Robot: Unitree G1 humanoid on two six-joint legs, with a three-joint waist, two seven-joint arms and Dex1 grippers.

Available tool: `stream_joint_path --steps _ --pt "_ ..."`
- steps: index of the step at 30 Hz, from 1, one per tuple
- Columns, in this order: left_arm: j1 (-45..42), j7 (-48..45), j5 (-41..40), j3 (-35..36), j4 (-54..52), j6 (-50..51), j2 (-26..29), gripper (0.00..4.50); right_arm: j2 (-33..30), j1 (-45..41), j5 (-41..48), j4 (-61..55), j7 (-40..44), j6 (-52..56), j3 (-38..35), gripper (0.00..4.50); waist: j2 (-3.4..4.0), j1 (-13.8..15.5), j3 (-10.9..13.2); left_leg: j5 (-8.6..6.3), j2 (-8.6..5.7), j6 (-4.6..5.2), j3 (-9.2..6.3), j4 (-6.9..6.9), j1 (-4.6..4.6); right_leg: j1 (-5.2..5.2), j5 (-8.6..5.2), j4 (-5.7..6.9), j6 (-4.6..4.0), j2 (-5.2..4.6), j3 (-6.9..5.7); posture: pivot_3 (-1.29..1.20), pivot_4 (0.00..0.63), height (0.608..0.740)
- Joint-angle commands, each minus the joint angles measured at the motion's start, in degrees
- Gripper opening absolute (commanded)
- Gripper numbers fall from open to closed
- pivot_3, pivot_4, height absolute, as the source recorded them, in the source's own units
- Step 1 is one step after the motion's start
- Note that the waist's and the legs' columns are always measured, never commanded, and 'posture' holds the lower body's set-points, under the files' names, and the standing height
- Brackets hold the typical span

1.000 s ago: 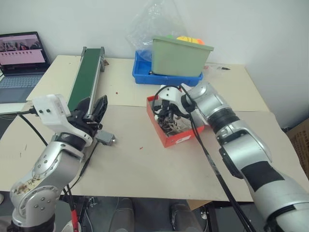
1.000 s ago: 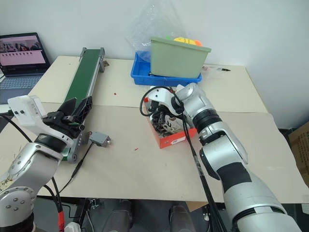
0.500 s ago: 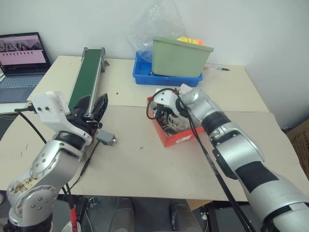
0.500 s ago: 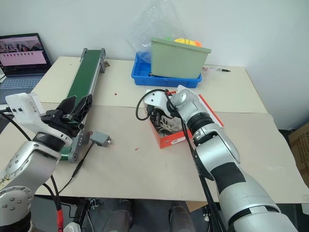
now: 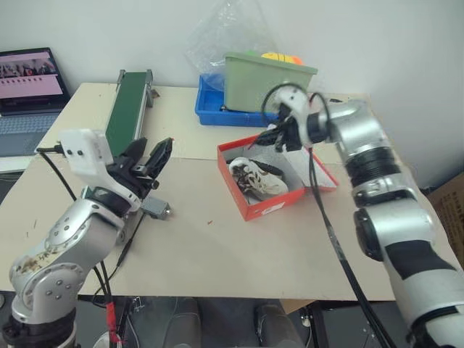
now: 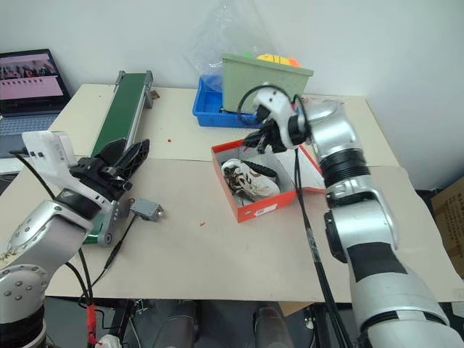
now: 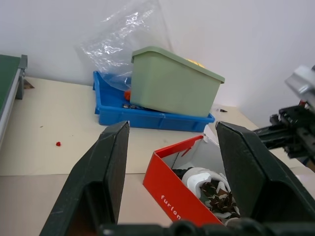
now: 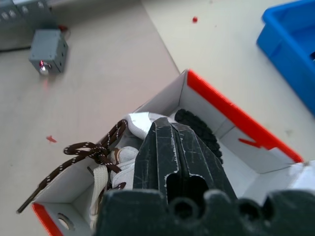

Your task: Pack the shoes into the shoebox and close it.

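The red shoebox [image 5: 272,204] stands open in the middle of the table, its lid [image 5: 324,176] lying flat to the right. The white shoes [image 5: 257,177] with dark brown laces lie inside it, seen close in the right wrist view [image 8: 110,164]. My right gripper [image 5: 268,139] hangs shut and empty above the box's far rim, its fingers [image 8: 170,142] pressed together. My left gripper [image 5: 154,147] is open and holds nothing, raised over the table to the left of the box. Between its fingers [image 7: 106,167] the shoebox [image 7: 170,194] shows ahead.
A green bin [image 5: 267,81] sits in a blue tray [image 5: 212,110] behind the box, with a clear plastic bag [image 5: 221,36] beside it. A green conveyor [image 5: 130,109] runs along the left. A small grey box [image 5: 156,209] with a cable lies near my left gripper. A laptop [image 5: 29,80] stands at the far left.
My right gripper has lifted out of the shoebox and moved up and to the right, still shut. The shoes now lie uncovered in the box. The left gripper has hardly moved.
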Motion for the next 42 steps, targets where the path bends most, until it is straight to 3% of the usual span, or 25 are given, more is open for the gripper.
stream_joint_path --steps 1,7,11,18,24,33,42 --pt "-1.9 -3.2 0.4 -1.3 0.6 0.9 0.5 2.96 -5.2 5.7 4.6 -12.6 0.8 11.5 -3.6 0.03 -0.01 0.2 0.0 0.00 0.00 0.00 0.00 0.01 0.00 0.02 0.00 -0.02 0.00 0.00 0.00 0.00 0.150 0.740" --pt "-4.1 -9.9 0.0 -5.0 3.1 3.9 1.3 2.96 -13.3 19.3 12.4 -27.6 -2.9 28.6 -13.1 0.03 -0.01 0.4 0.0 0.00 -0.01 0.01 0.01 0.05 -0.04 0.00 -0.01 -0.05 0.01 -0.01 0.03 0.00 0.150 0.740" --pt "-6.1 -15.9 1.3 -7.5 4.8 6.6 3.5 2.96 -14.3 29.6 16.4 -34.5 -7.4 33.6 -19.1 0.03 -0.01 -0.1 0.0 -0.02 -0.01 0.05 0.02 0.07 -0.04 0.00 -0.03 -0.03 0.02 0.00 0.07 0.00 0.150 0.740" --pt "-8.5 -30.0 3.4 -8.3 6.5 10.6 12.7 2.96 -8.2 39.0 18.3 -28.0 -17.9 29.3 -26.4 0.03 -0.02 -1.5 0.0 -0.01 -0.03 0.06 0.02 0.17 0.04 0.06 -0.06 0.08 0.07 0.02 0.12 0.00 0.150 0.740" --pt "-10.2 -36.8 5.3 -7.8 8.7 11.9 16.9 2.96 -4.7 44.1 19.3 -22.6 -22.3 22.4 -28.4 0.03 0.03 -1.7 0.0 -0.02 -0.06 0.08 0.02 0.15 0.00 0.05 -0.10 0.07 0.13 0.00 0.14 0.00 0.150 0.740" --pt "-12.1 -41.8 8.8 -6.8 9.5 13.5 20.9 2.96 0.3 39.9 18.0 -8.1 -25.1 9.1 -25.1 0.03 0.05 -2.4 0.0 -0.01 -0.06 0.08 0.01 0.13 0.06 0.10 -0.12 0.08 0.15 0.00 0.14 0.00 0.150 0.740" --pt "-13.0 -43.7 8.8 -5.3 9.0 16.1 22.6 2.96 2.0 26.7 14.2 17.4 -26.7 -8.8 -22.9 0.03 0.06 -3.1 0.1 -0.01 -0.06 0.08 0.00 0.14 0.08 0.17 -0.12 0.06 0.17 0.00 0.11 0.00 0.150 0.740"
